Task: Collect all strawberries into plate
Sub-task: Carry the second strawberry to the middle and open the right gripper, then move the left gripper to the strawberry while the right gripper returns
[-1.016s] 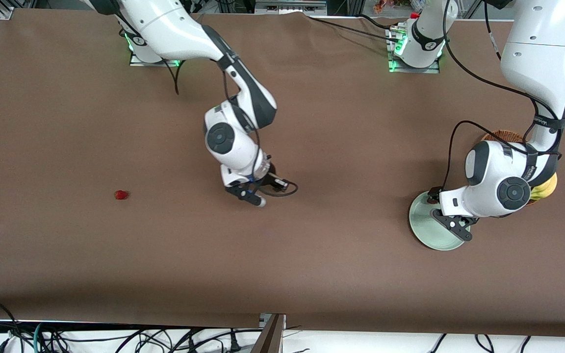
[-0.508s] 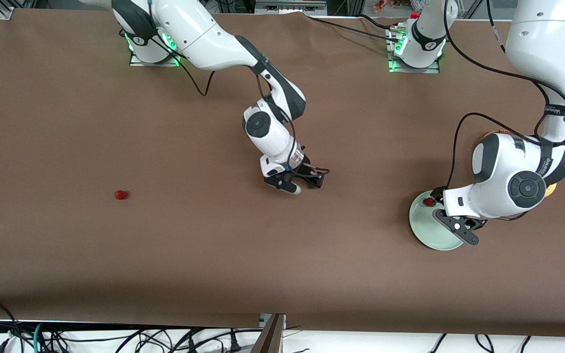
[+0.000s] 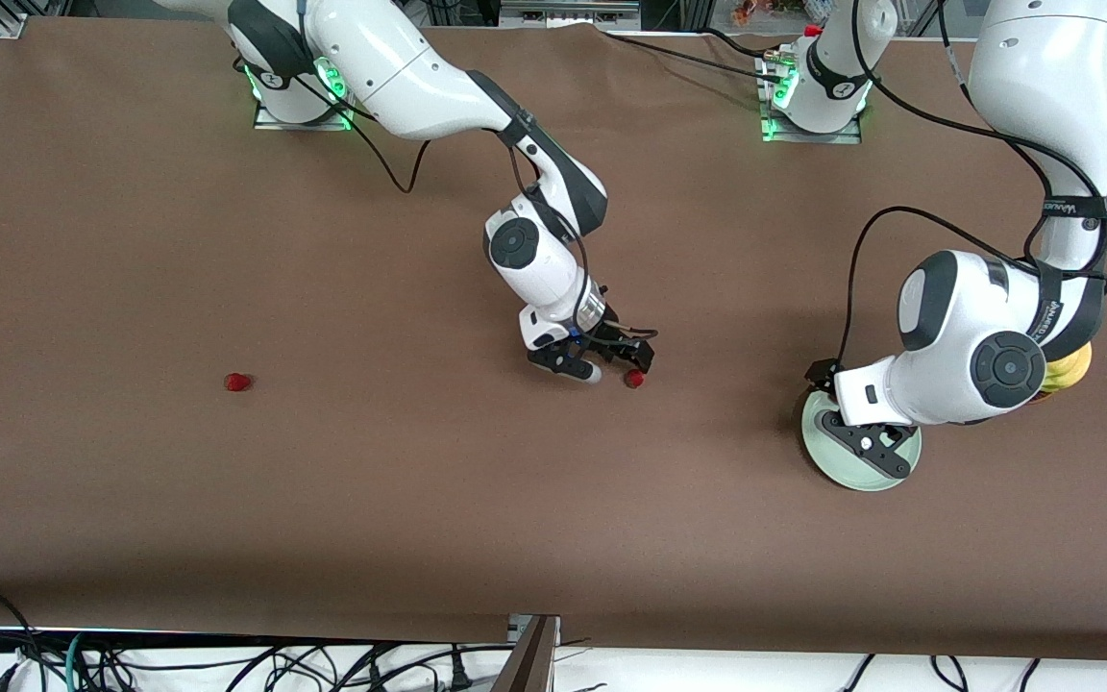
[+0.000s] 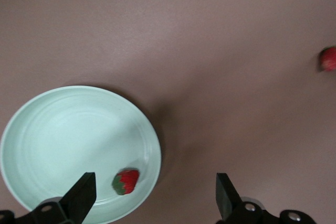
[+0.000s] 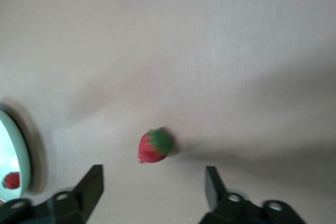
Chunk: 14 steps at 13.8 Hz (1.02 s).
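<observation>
Front view, centre frame: right gripper [image 3: 611, 370] just opened, strawberry [image 3: 633, 379] dropped short of plate [image 3: 815, 431]; left gripper [image 3: 866, 452] wide, waiting.

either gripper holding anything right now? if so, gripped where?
Nothing held. Right gripper is open above a strawberry lying loose on the table. Left gripper is open over the plate, not touching its strawberry.

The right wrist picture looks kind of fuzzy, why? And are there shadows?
In the right wrist view the table is smeared and soft, though the strawberry under the open right gripper stays readable, with a dark shadow band beside it. The left wrist view is sharper: the plate casts a shadow on the cloth, below the open left gripper. The front view is evenly lit, with no glare.
</observation>
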Motion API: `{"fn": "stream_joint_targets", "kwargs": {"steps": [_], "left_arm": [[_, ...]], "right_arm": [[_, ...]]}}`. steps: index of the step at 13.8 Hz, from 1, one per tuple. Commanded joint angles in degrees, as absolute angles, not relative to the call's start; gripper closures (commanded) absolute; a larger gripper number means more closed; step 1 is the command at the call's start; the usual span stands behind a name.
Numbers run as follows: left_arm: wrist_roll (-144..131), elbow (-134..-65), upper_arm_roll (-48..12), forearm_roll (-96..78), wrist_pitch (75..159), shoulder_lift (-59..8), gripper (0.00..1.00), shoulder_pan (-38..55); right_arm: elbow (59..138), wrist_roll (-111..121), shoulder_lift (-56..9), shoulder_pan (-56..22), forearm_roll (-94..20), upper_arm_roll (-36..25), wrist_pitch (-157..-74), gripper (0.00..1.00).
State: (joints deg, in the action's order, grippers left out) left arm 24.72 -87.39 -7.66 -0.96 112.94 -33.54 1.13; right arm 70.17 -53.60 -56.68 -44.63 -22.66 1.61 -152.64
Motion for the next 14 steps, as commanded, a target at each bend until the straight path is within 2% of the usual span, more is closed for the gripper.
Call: {"fn": "stream_joint_targets", "kwargs": {"steps": [1,4,5,8,10,14], "left_arm": [[21.2,-87.4,-7.7,-3.1,112.0,-33.6,0.00,2.0],[13.1,-87.6,-8.9,-3.1,111.5,-33.7,0.00,4.6],[10.1,-87.7,-8.9,-3.1,111.5,-33.7,0.00,6.0],[3.5,-87.6,-8.9,-3.1,113.0,-34.8,0.00,9.6],[0.7,-87.8,-8.8,-3.0,116.9,-36.3,0.00,12.3],[-6.7,-92.8,-8.8,-2.2,128.5,-37.7,0.00,16.3]], "right_arm": [[69.5,-45.4,-50.4,-38.6,-22.8,1.8,-138.4,0.00],[70.1,-32.7,-45.5,-32.4,-22.5,1.3,-122.3,0.00],[70.5,-31.0,-44.4,-30.9,-22.3,-0.7,-118.1,0.00],[70.6,-20.8,-42.4,-30.0,-22.1,-10.1,-105.9,0.00],[71.3,-14.8,-42.4,-29.9,-22.1,-17.1,-96.8,0.00],[76.5,-0.3,-42.5,-29.9,-16.1,-24.7,-95.1,0.00]]}}
